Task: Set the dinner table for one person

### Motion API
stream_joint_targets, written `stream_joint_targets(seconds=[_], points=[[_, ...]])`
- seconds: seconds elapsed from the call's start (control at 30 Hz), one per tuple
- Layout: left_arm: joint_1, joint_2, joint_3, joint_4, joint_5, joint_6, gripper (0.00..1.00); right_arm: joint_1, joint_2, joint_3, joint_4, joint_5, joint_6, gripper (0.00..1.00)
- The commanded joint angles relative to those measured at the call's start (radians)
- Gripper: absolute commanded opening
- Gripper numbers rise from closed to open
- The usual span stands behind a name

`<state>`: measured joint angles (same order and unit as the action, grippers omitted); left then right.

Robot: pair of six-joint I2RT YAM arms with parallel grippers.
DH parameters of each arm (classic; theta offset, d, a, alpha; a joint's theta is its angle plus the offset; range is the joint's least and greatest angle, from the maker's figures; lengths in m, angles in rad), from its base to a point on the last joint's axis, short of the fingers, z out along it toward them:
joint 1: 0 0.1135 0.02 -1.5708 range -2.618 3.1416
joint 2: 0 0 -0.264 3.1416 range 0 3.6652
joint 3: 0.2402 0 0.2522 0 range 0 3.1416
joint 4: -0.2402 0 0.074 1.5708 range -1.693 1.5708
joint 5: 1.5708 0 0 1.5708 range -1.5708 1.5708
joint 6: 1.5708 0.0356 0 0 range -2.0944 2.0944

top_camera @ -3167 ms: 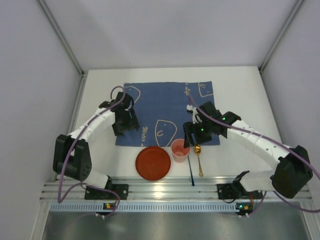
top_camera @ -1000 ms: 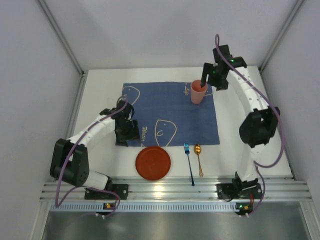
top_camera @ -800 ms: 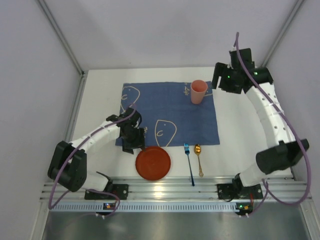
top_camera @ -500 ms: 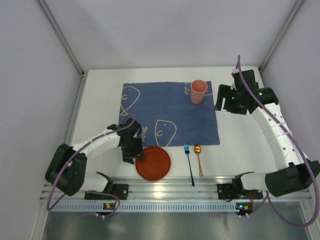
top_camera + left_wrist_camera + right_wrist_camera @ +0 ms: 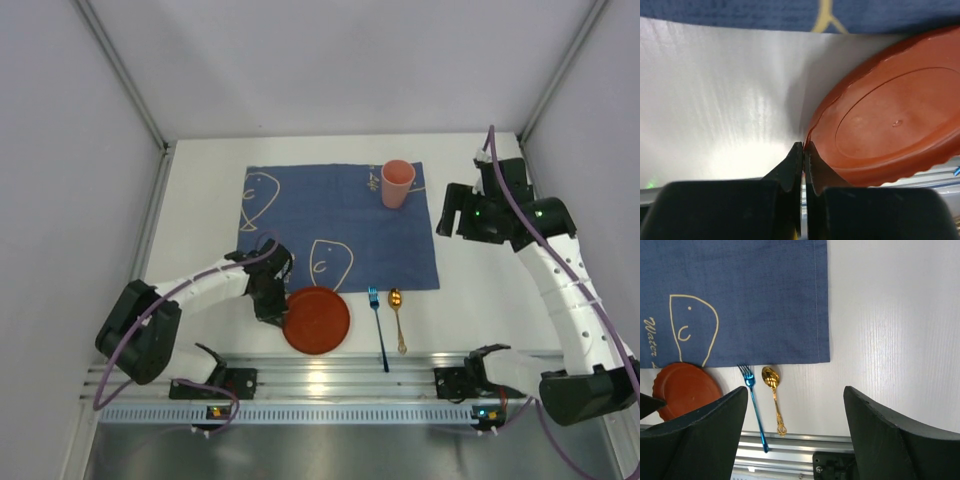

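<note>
The plate [image 5: 890, 135] runs off the left wrist view's right edge. In the right wrist view, the right fingers [image 5: 695, 440] cover its near-right rim.

Robot lab test cell: white dinner table [image 5: 490, 300] walled by plain grey panels [image 5: 330, 60] behind and to both sides, ribbed aluminium rail [image 5: 340, 380] with bolted arm bases [image 5: 215, 385] along its near edge.

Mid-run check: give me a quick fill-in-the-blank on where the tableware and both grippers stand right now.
1. The left gripper is shut on the rim of the red ___.
2. The pink cup stands on the blue ___.
3. The blue fork lies just left of the gold ___.
4. The right gripper is ___ and holds nothing.

Missing words: plate; cloth; spoon; open.
</note>
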<state>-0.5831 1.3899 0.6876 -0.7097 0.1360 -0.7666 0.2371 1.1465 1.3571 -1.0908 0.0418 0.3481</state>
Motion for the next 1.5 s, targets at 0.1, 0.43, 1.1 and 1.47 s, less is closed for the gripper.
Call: stream_joint_targets(seconds=[0.1, 0.43, 1.1, 1.47], points=[[-0.027, -0.003, 0.365, -0.134, -0.11, 0.036, 0.0, -0.012, -0.059, -0.013, -0.029, 0.001, -0.015, 0.78], [0.023, 0.358, 0.826, -0.255, -0.233, 0.159, 0.0, -0.013, -0.189, -0.102, -0.089, 0.033, -0.015, 0.79], [0.178, 0.712, 0.98, -0.206, -0.214, 0.217, 0.43, -0.013, -0.292, -0.256, -0.057, -0.203, -0.055, 0.84], [0.177, 0.5, 0.797, -0.151, -0.257, 0.211, 0.91, 0.004, -0.179, -0.409, 0.057, -0.333, -0.008, 0.84]])
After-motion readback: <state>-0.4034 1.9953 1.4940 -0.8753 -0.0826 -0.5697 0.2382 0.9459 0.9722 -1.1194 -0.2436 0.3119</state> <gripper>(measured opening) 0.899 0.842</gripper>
